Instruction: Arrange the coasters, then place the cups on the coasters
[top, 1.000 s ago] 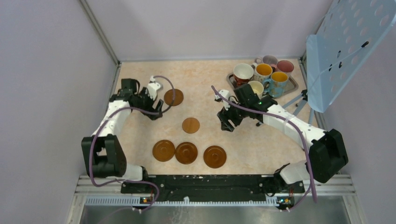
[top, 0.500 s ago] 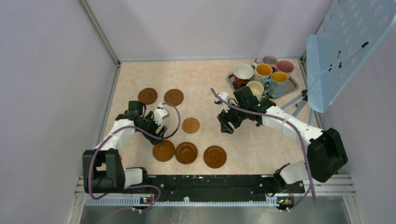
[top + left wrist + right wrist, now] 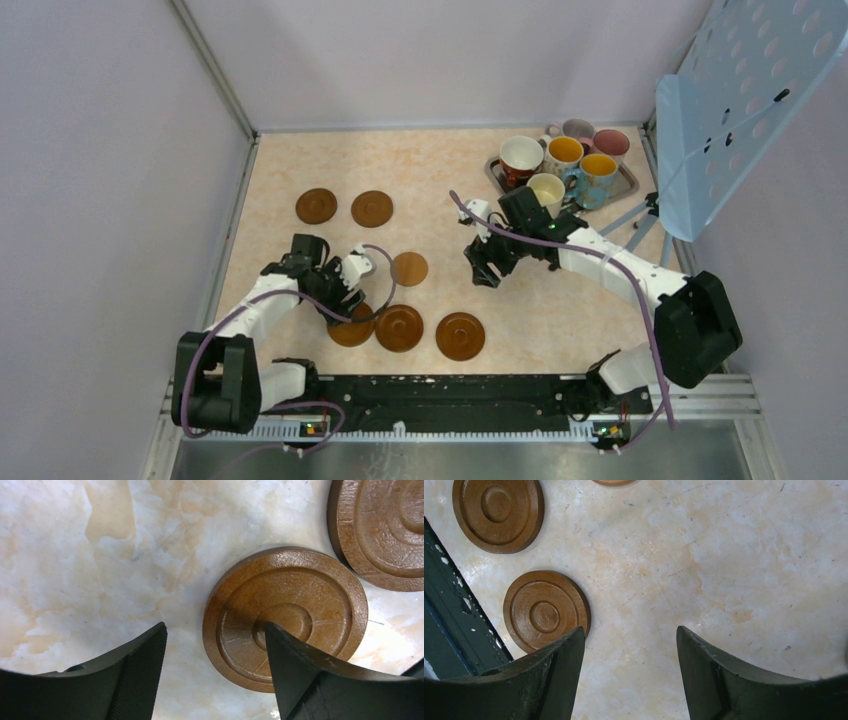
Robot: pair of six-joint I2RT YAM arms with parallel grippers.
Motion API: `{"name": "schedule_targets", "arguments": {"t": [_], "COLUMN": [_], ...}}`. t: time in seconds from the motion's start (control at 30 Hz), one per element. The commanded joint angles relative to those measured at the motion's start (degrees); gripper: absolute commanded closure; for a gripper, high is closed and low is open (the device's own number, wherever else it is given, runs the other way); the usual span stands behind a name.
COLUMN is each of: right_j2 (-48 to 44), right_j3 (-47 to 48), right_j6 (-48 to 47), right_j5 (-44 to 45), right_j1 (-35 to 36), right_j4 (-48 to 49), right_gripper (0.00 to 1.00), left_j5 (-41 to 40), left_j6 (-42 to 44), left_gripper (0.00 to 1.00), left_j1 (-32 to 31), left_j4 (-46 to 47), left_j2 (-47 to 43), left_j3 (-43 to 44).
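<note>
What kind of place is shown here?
Likely a robot test cell: plain lilac walls box in a marble-look table, and a left arm and right arm are mounted on a black rail.

Far left: two coasters (image 3: 316, 206) side by side.
Centre: single coaster (image 3: 409, 268).
Near row: three coasters (image 3: 460, 336), before the single coaster.
Far right: cups (image 3: 565, 152) clustered in tray (image 3: 630, 182).

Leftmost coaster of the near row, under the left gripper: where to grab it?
By the rim, from straight above. The coaster lies flat on the table and is thin but too wide for the gripper to span, so one side of the rim gives purchase. I'd put the left gripper across one side of the rim, clear of the neighbouring coaster close beside it. One finger overhangs the disc, so the gripper already straddles the rim.
</note>
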Motion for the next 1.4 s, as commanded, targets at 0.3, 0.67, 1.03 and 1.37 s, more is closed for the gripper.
{"name": "schedule_targets", "arguments": {"t": [0.3,0.67,1.03,1.37], "right_j2": [0.2,-0.9,-1.4,-1.3], "right_j3": [-2.2,-2.6,-2.8,-0.2], "right_j6": [-0.1,0.1,0.1,-0.1], "right_j5": [1.0,0.9,1.1,0.6], "right_j1": [-0.6,-0.6,-0.6,-0.6], "right_j4": [3.8,3.8,3.6,2.1], "right_gripper": [0.33,0.33,0.33,0.33], "left_j5": [-9.8,-12.1,-11.2,2.4], "left_j6": [-5.1,-8.1,-4.6,-6.0], "left_gripper": [0.41,0.45,0.45,0.21], "left_j1": [9.2,18.3,20.2,20.4], "left_j4": [10.1,15.3,12.9,0.8], "left_j2": [12.5,25.6,25.0,15.2], "left_j3": [7.6,20.6,20.7,31.5]}}
